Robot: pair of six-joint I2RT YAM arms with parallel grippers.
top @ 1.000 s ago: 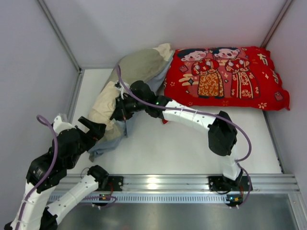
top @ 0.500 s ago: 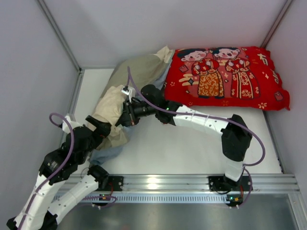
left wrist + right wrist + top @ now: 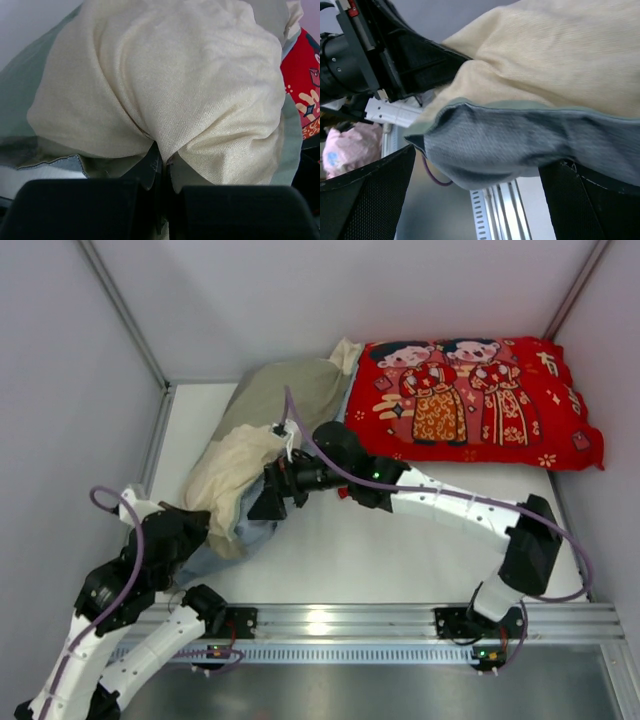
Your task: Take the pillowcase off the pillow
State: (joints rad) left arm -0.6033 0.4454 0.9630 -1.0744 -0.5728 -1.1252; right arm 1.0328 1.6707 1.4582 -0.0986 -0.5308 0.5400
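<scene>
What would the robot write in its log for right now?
left hand: shut on pillowcase edge | right hand: open around the same cloth | pillowcase: not off yet

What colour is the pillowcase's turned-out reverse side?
Cream; the pillowcase shows it best in the left wrist view.
</scene>
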